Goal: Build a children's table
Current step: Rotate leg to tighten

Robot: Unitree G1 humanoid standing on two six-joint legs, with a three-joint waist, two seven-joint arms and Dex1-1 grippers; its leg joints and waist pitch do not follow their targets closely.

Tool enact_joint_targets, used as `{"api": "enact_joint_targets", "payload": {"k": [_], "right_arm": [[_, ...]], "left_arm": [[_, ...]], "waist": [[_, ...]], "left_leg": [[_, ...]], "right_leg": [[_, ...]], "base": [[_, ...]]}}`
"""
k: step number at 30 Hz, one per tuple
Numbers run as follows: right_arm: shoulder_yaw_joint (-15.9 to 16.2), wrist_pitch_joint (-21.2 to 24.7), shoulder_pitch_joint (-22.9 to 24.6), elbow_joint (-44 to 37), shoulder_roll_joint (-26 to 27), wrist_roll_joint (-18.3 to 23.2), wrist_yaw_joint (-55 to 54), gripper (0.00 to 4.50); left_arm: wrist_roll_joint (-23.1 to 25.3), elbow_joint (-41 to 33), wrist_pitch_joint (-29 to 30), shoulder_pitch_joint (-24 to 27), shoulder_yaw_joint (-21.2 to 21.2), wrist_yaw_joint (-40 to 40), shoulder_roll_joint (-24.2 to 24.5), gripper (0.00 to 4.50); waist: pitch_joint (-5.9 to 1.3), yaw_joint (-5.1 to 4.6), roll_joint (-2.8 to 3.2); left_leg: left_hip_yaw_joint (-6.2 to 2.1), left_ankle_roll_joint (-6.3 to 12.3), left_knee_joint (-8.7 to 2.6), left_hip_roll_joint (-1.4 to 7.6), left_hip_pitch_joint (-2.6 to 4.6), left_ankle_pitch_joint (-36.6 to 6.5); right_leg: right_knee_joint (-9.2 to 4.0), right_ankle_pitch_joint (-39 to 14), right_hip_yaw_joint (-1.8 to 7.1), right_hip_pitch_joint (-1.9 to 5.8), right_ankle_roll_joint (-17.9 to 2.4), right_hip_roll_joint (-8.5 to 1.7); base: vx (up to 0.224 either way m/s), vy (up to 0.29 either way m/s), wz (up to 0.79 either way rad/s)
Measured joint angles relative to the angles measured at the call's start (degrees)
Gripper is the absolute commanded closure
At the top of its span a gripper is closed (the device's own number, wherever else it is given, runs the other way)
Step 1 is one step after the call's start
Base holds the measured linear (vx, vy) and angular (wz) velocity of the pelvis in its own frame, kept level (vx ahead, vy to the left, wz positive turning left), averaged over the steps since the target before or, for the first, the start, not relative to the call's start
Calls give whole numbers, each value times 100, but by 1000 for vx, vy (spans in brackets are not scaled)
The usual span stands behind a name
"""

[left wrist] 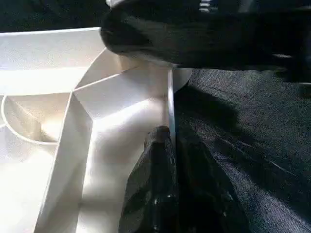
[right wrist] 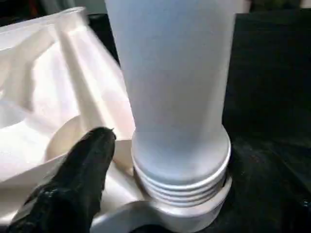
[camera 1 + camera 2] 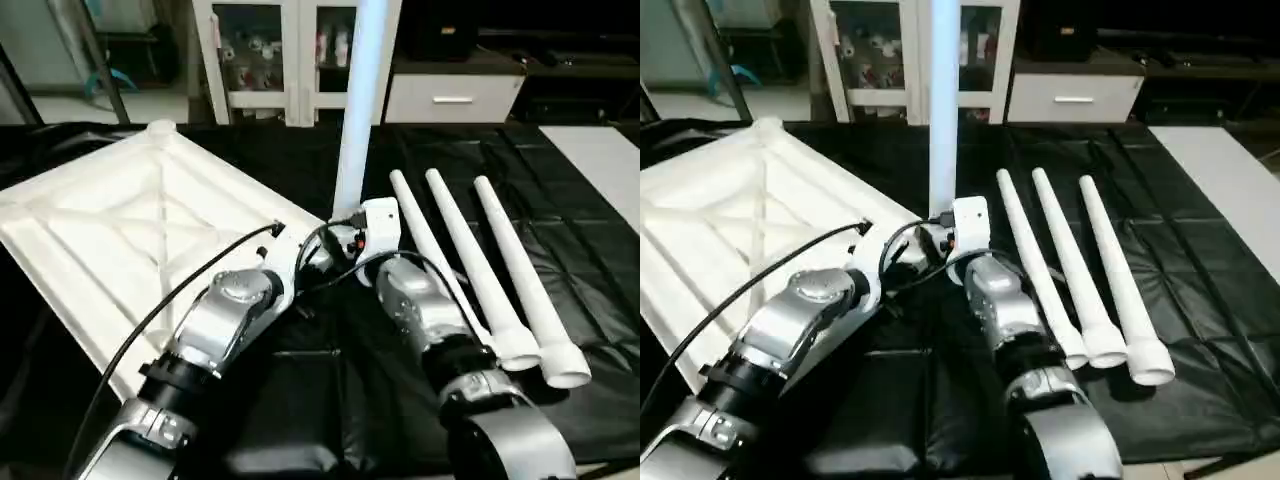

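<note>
Pinched tight, the left claw (image 1: 167,145) has its black fingers closed on the thin upright rim of the tabletop (image 3: 130,240), just beside the corner socket nearest the robot's hands. The right claw (image 2: 146,160) is partly spread and opening: 1 black finger (image 2: 80,179) sits against the socket rim right beside the upright leg (image 3: 358,110), apart from the tube itself.

That leg stands vertical in the socket, its ribbed foot only partly sunk, with about 3 ribs above the collar. The tabletop lies ribbed side up on the black-covered desk, toward its left edge, 1 corner pointing at the far side. 3 more legs (image 3: 470,270) lie side by side toward the right edge, flared ends nearest the robot.

So the step in hand looks like seating the 1st of 4 legs. Next it likely calls for a firm grasp on the tube and a straight push or twist down while the left claw lets go of the rim.
</note>
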Motion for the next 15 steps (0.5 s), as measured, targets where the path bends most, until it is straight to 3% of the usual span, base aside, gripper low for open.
{"api": "enact_joint_targets", "payload": {"k": [4, 5, 7, 11, 15], "right_arm": [[274, 538, 635, -1273, -350, 145, 591, 26], [307, 671, 781, -1594, -424, 195, 670, 24], [370, 966, 1083, -2339, -582, 363, 847, 24], [236, 1492, 1469, -3407, -940, 516, 839, 24], [177, 1988, 1717, -4297, -1078, 507, 663, 24]], "left_arm": [[-20, -259, -7, 173, 27, -43, 67, 450], [-30, -321, -7, 214, 27, -59, 83, 422], [-103, -507, -30, 342, 62, -134, 138, 422], [-370, -954, -167, 637, 312, -285, 191, 385], [-506, -1678, -144, 652, 821, -108, 234, 340]], "waist": [[6, -11, 14], [8, -12, 18], [17, -11, 46], [32, 61, 38], [33, 66, 40]], "left_leg": [[1, -4, -3, 0, -7, 3], [1, -4, -7, 0, -7, 2], [1, -5, -16, -1, -8, 2], [-3, -8, -15, 2, -39, 6], [-1, 23, -6, 0, -60, 23]], "right_leg": [[1, -15, 6, -4, 24, 3], [0, -17, 7, -5, 28, 3], [-3, -24, 6, -8, 36, 3], [-4, -24, 1, -50, 36, 5], [-5, -21, 3, -67, 31, 3]], "base": [[0, 0, 0], [0, 0, 0], [0, 0, 0], [0, 0, 0], [0, 0, 0]]}}
